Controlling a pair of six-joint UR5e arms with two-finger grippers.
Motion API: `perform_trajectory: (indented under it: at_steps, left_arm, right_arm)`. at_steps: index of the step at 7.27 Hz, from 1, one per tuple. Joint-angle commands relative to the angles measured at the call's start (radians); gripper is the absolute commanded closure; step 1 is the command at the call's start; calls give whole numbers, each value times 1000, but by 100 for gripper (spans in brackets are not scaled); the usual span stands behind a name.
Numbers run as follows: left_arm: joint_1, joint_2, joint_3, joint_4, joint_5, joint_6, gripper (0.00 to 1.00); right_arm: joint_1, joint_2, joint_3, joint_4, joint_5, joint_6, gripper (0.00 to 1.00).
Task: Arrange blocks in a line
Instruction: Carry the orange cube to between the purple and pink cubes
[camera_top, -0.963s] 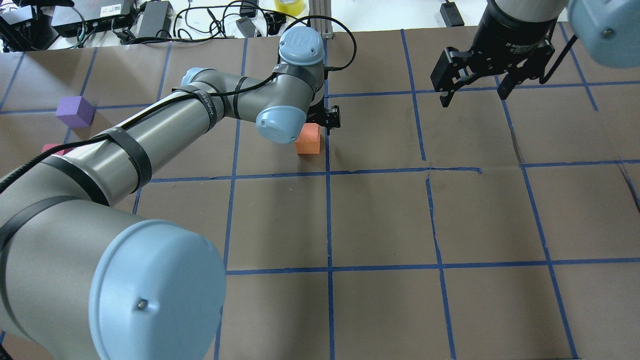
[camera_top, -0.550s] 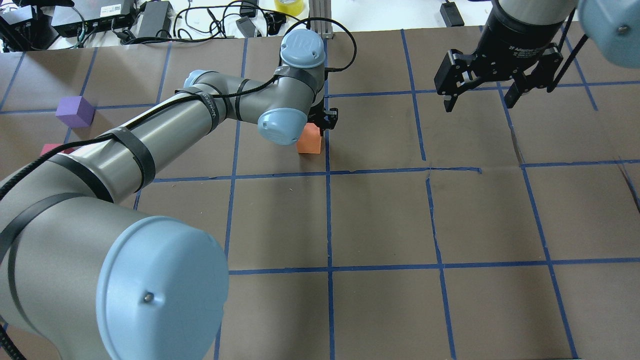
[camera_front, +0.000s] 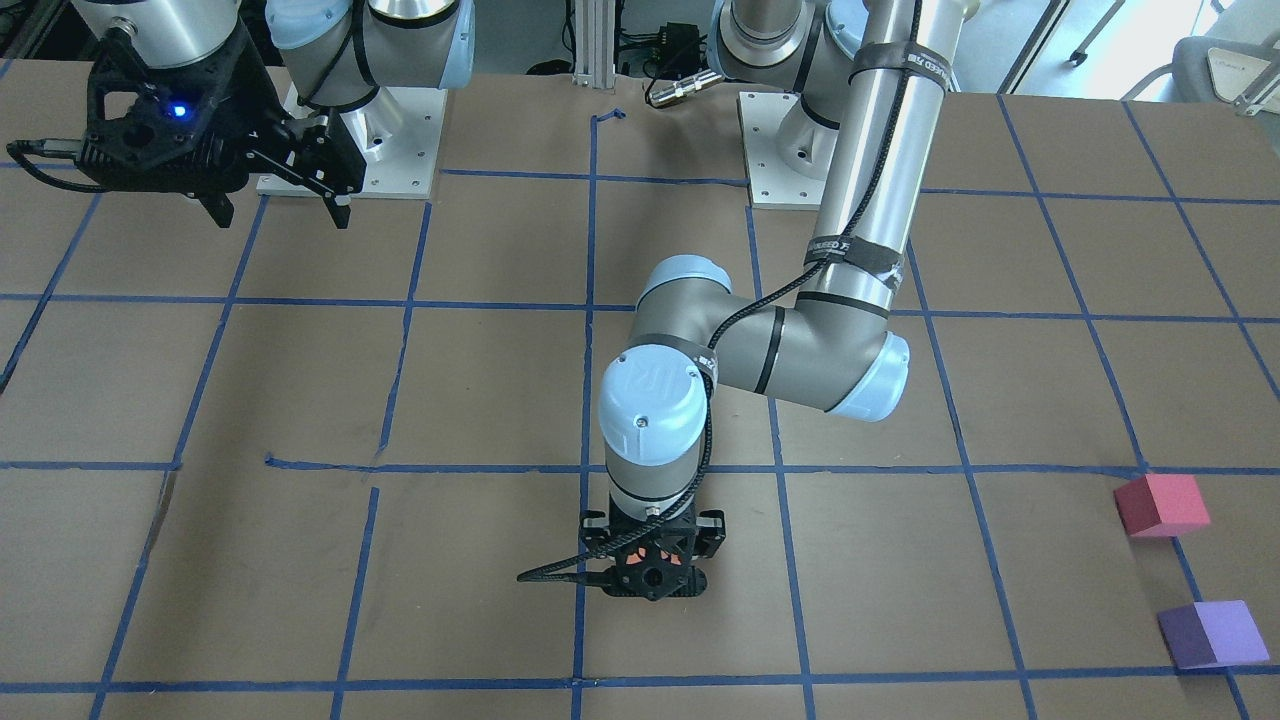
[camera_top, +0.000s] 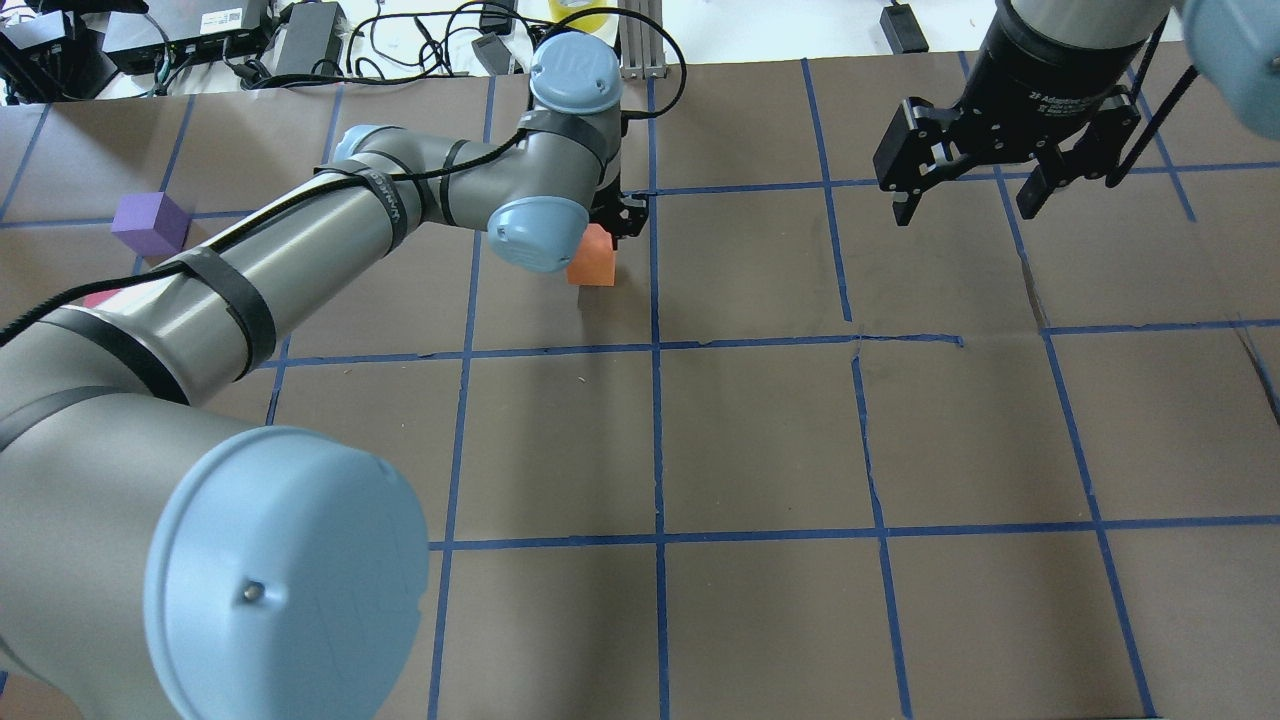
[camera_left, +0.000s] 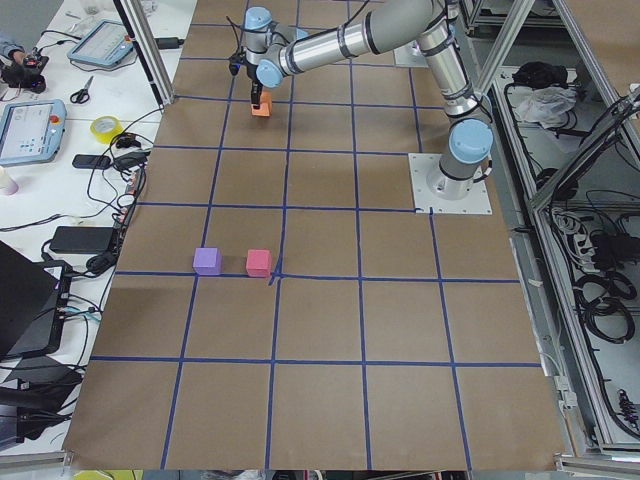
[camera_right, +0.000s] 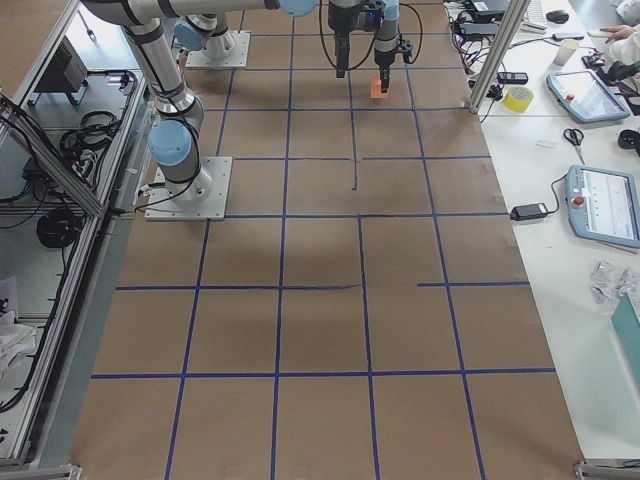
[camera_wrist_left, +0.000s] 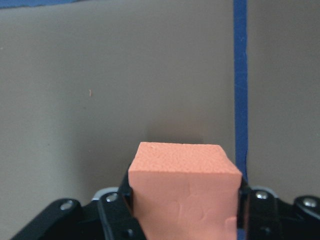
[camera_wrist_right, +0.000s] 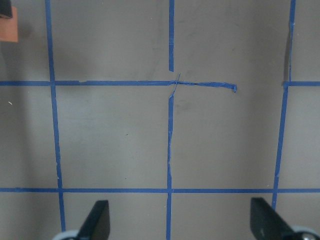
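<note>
Right now I am pinching the orange block (camera_wrist_left: 182, 185) in my left gripper (camera_top: 615, 215). The two fingers (camera_wrist_left: 117, 210) are pressing on its opposite sides, closed in only as far as the cube's width. In the left wrist view the block is filling the gap between them, with its top face jutting out past the tips. A dark shadow is lying on the brown paper (camera_top: 760, 430) just beyond it. In the overhead view a shadow is also showing on the paper under the block, so it looks to be hanging a little clear of the surface. A blue tape line (camera_wrist_left: 240, 85) is running just beside the block, on its right in the wrist view.

My right gripper (camera_top: 965, 200) is hanging above the paper at my right side, well apart from the orange block. Its fingers are spread wide and are gripping nothing; only bare paper and tape lines are showing between them in the right wrist view.

The pinkish red block (camera_front: 1160, 505) and the purple block (camera_front: 1212, 635) are sitting on the paper far off at my left end of the table. They are lying near each other without touching, the purple one farther from my base. The pinkish red one is resting just beside a crossing of tape lines.
</note>
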Motion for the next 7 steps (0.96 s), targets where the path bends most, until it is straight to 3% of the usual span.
perform_trajectory:
  at_steps: [1,3,5,7]
  left_arm:
    - [146,20,-5,34,9,11,85]
    - [283,44,-20,55,-2,61,85]
    - [428,67,-75,61,-25,267,86]
    - [542,73,-66,54,-17,438,86]
  right_arm:
    - [0,2,1,13,2,1,0]
    - [2,8,1,13,8,1,0]
    - [2,4,12,17,7,1,0]
    - [3,-3,35,17,7,-10,0]
